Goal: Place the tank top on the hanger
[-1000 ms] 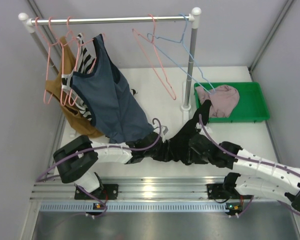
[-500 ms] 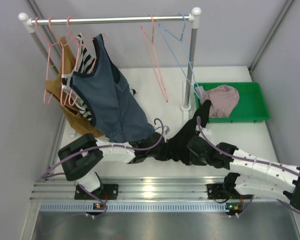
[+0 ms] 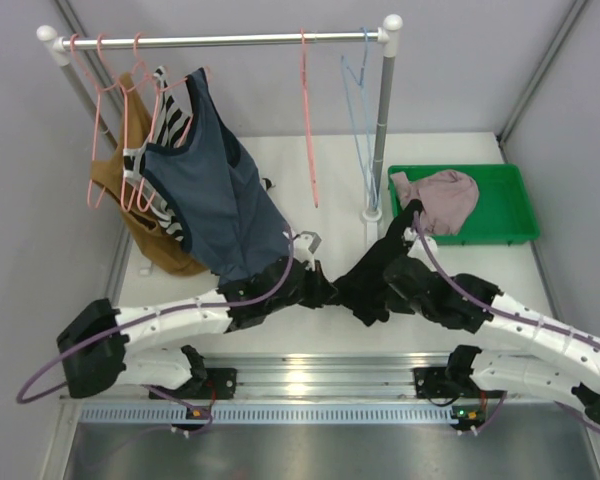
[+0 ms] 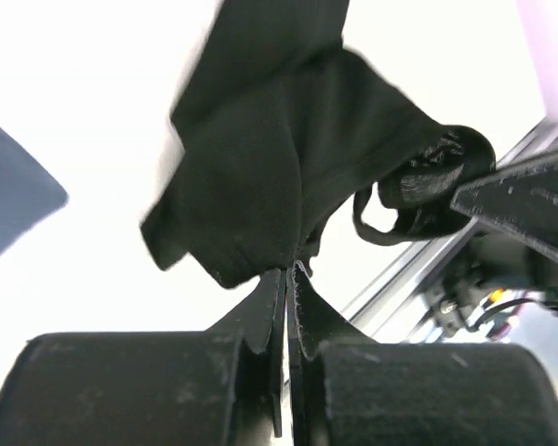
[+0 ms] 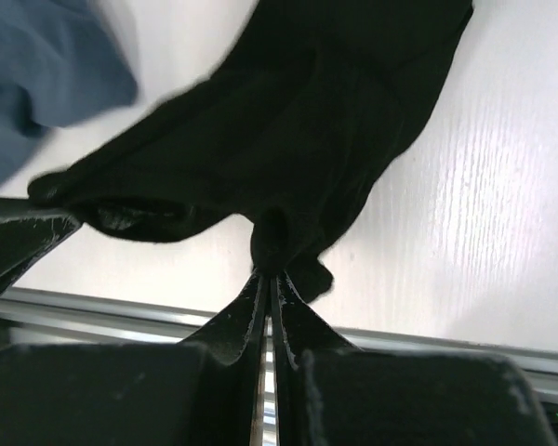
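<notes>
The black tank top point(image 3: 365, 278) lies bunched low over the white table between my two arms, one strap reaching up toward the tray. My left gripper point(image 3: 318, 288) is shut on its left edge; in the left wrist view the jaws point(image 4: 288, 271) pinch a fold of the tank top point(image 4: 270, 158). From the right, my right gripper point(image 3: 388, 272) is shut on the cloth. In the right wrist view the closed tips point(image 5: 268, 275) hold a nub of the tank top point(image 5: 298, 121). The salmon-pink hanger point(image 3: 308, 130) hangs empty and edge-on from the rail, apart from both grippers.
A slate-blue tank top point(image 3: 215, 195), a striped top and a mustard garment hang on pink hangers at the rail's point(image 3: 220, 40) left. A light-blue hanger point(image 3: 360, 110) hangs by the rack post point(image 3: 380, 130). The green tray point(image 3: 510, 215) at right holds a mauve-pink garment point(image 3: 445, 195).
Both grippers have closed on the black tank top. The left arm has stretched out, its elbow swinging left. The pink and light-blue hangers have swung to hang edge-on.
</notes>
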You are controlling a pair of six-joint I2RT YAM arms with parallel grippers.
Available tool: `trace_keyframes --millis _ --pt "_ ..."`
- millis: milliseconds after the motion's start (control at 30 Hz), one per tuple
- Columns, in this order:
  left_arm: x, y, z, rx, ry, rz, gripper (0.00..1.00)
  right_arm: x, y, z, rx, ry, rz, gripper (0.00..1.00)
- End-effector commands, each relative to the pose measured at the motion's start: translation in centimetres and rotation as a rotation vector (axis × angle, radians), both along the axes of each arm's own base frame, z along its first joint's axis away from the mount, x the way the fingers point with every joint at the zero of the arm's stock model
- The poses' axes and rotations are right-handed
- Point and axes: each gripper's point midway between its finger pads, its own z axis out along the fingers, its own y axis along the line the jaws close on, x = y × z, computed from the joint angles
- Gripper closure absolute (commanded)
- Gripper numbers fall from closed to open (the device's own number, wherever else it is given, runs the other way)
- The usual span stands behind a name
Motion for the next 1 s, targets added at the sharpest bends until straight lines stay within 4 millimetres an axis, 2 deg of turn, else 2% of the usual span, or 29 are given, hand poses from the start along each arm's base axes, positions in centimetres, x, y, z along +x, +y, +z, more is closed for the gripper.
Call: trace_keyframes --millis 0,33,67,133,167,200,233,267,333,367,400,433,467,500,533,567,600,633,667,733,800,833,900,933,967 --pt "0.7 2.8 3.4 0.025 -0.098 0.07 1.0 0.9 -1.4 4.7 -0.017 -0.105 -0.024 1.0" --pt "0.7 3.3 4.1 0.022 -0.112 0.078 1.0 0.7 -2.1 5.0 -0.043 -0.101 -0.028 1.0" --pt "0.9 4.1 5.9 -0.006 -0.148 0.108 1.0 1.1 -2.1 6.8 -0.032 -0.135 -0.033 1.0" --pt "1.0 5.4 7.3 0.008 -0.176 0.131 1.0 1.1 -2.8 8.0 -0.055 -0.149 -0.031 1.0" --pt "1.0 6.0 8.9 -0.016 -0.202 0.146 1.0 1.4 -2.9 9.8 -0.043 -0.183 -0.031 1.0" --pt "1.3 6.7 10.4 -0.021 -0.229 0.174 1.0 1.5 -3.0 10.7 -0.045 -0.196 -0.028 1.0" --pt "1.3 7.5 10.8 0.0 -0.244 0.181 1.0 1.5 -3.5 11.3 -0.07 -0.204 -0.02 1.0" --pt "1.2 8.1 12.1 -0.016 -0.268 0.187 1.0 1.7 -3.6 13.2 -0.05 -0.236 -0.026 1.0" --pt "1.2 9.0 14.3 -0.019 -0.311 0.199 1.0 2.0 -3.6 14.7 -0.052 -0.26 -0.017 1.0" --pt "1.2 9.2 15.2 -0.027 -0.327 0.196 1.0 2.1 -3.8 16.4 -0.051 -0.288 -0.009 1.0" --pt "1.1 9.6 17.2 -0.05 -0.358 0.197 1.0 2.4 -3.6 17.0 -0.062 -0.296 -0.002 1.0" --pt "1.0 9.9 17.9 -0.052 -0.369 0.196 1.0 2.5 -3.6 17.7 -0.073 -0.309 0.017 1.0" --pt "0.9 10.2 18.4 -0.052 -0.376 0.194 1.0 2.6 -3.4 19.4 -0.051 -0.332 0.026 1.0" --pt "0.7 10.4 20.2 -0.082 -0.396 0.194 1.0 2.7 -3.3 20.2 -0.044 -0.344 0.033 1.0" --pt "0.6 10.6 21.0 -0.089 -0.414 0.187 1.0 2.9 -2.8 20.7 -0.061 -0.355 0.063 1.0" --pt "0.4 10.7 21.9 -0.103 -0.427 0.176 1.0 2.9 -2.5 22.2 -0.03 -0.378 0.075 1.0" --pt "0.2 10.9 23.3 -0.121 -0.443 0.173 1.0 3.1 -2.2 22.9 -0.024 -0.391 0.086 1.0" --pt "0.1 11.1 24.2 -0.126 -0.461 0.168 1.0 3.4 -1.8 23.2 -0.047 -0.396 0.109 1.0" --pt "-0.1 11.0 24.8 -0.132 -0.469 0.153 1.0 3.4 -1.6 24.9 -0.017 -0.42 0.115 1.0" --pt "-0.4 11.3 26.9 -0.148 -0.503 0.139 1.0 3.7 -1.0 26.9 -0.006 -0.45 0.139 1.0" --pt "-0.7 11.5 28.8 -0.159 -0.534 0.12 1.0 3.8 -0.1 28.1 0.014 -0.464 0.166 1.0" --pt "-0.8 11.5 29.4 -0.163 -0.545 0.11 1.0 3.8 0.0 29.7 0.041 -0.496 0.177 1.0" --pt "-1.3 11.6 31.3 -0.182 -0.575 0.082 1.0 3.8 0.7 30.9 0.059 -0.515 0.211 1.0" --pt "-1.5 11.7 32.0 -0.191 -0.587 0.076 1.0 3.6 0.7 32.4 0.092 -0.544 0.215 1.0" --pt "-1.6 11.8 33.3 -0.206 -0.602 0.074 1.0 3.6 0.9 33.0 0.105 -0.554 0.226 1.0"
